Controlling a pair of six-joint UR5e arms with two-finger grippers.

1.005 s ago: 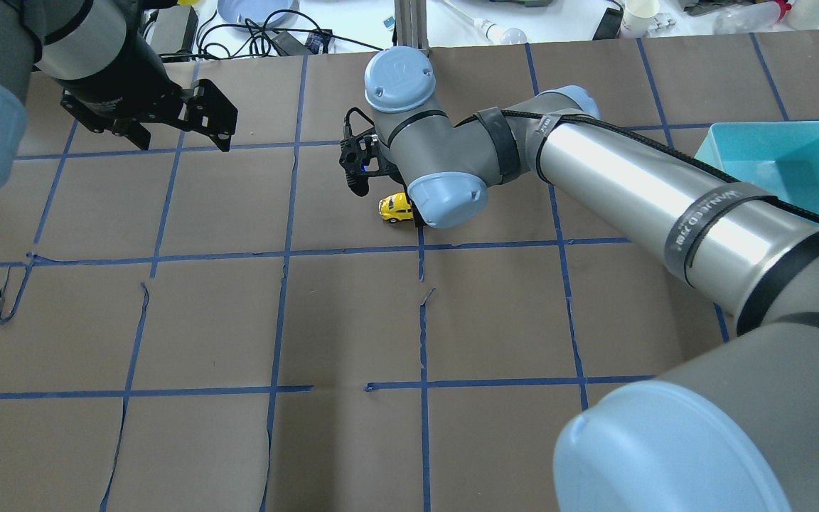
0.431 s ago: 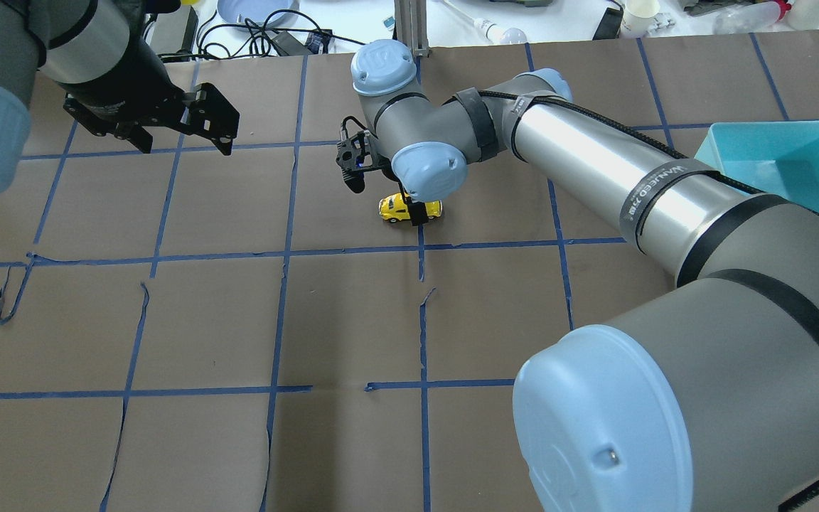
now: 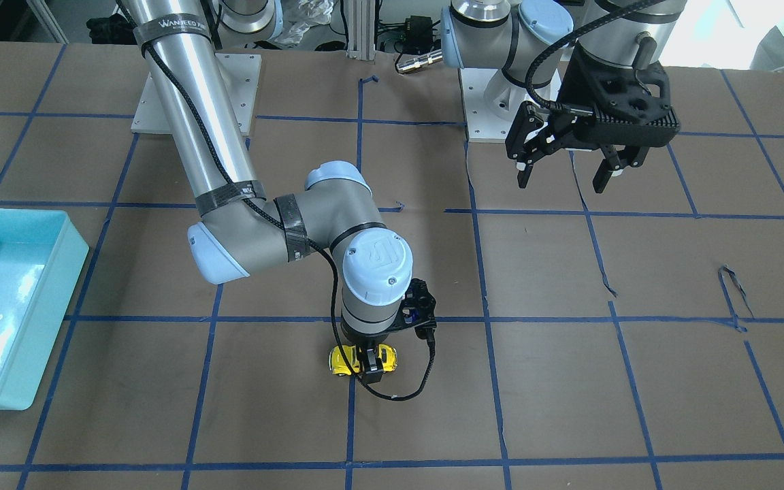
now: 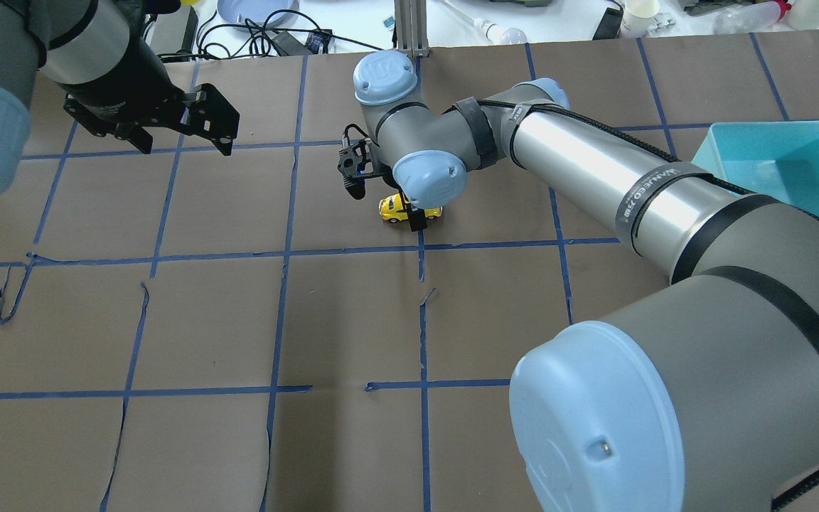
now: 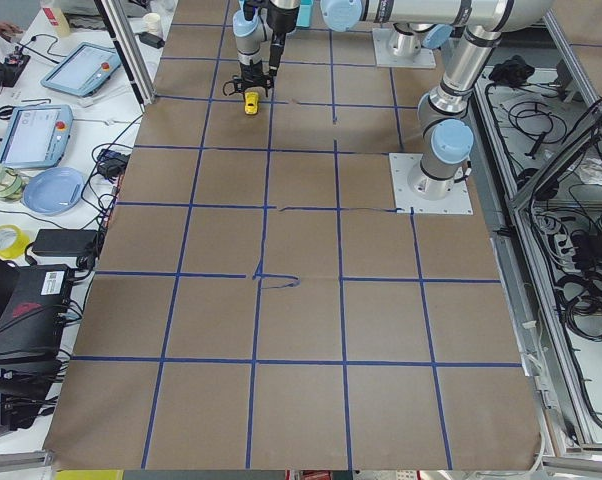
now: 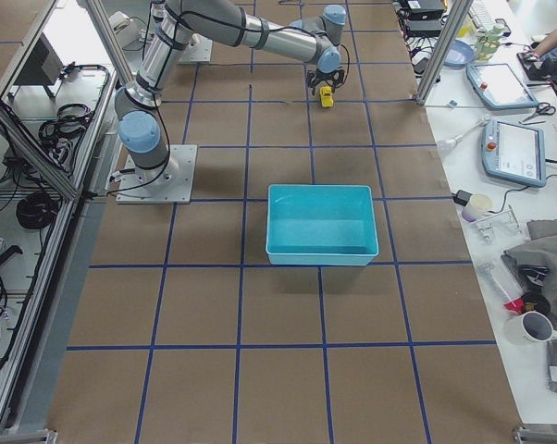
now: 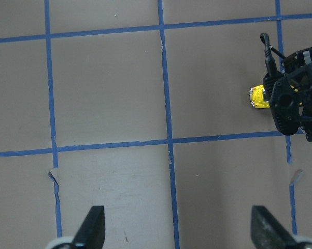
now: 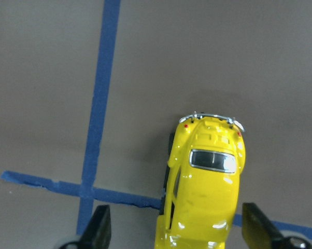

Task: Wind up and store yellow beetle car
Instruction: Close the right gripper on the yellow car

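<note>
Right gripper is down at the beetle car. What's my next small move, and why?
Probably close the right gripper on the yellow beetle car. The wrist view shows the car between its open fingers, nearer one of them and not yet gripped, so closing should centre it and take hold of it.

A brown paper-covered table (image 6: pixel 204 305) carries a grid of blue tape lines; the near right arm (image 6: pixel 260 37) rises from its base plate and stretches to the far end, where its tool (image 6: pixel 325 85) hangs over the yellow beetle car (image 6: pixel 327 98); at this distance the tool seems to touch the car, though its grip cannot be made out; a turquoise bin (image 6: pixel 320 256) sits mid-table, well apart from the car; a white side table (image 6: pixel 473 111) holds a control tablet (image 6: pixel 517 148) and a cup (image 6: pixel 531 326).
</note>
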